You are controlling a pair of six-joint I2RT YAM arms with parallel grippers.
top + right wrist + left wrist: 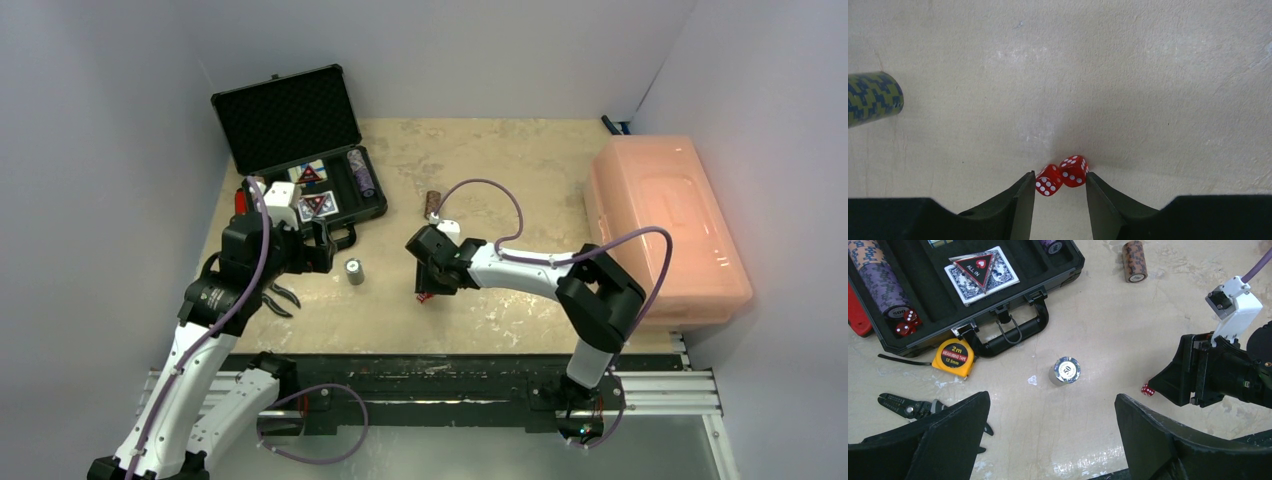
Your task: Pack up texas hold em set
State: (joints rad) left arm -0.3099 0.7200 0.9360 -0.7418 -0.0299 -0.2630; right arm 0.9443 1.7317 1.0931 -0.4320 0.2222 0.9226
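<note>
The black case (285, 120) lies open at the back left. In it are card decks (980, 272), a purple chip stack (880, 282) and two red dice (905, 322). One chip stack (1066, 371) stands upright on the table, and a brown one (1134, 260) lies on its side farther back. My right gripper (1060, 180) is down at the table with two red dice (1074, 171) side by side between its part-open fingertips, not yet gripped, the left die tilted. My left gripper (1050, 405) hovers wide open and empty, near the upright stack.
A yellow tape measure (953, 357) lies against the case's handle. Black-handled pliers (908, 407) lie left of my left gripper. A large translucent pink bin (665, 225) takes up the right side. A lying chip stack (873, 97) shows at the left of the right wrist view.
</note>
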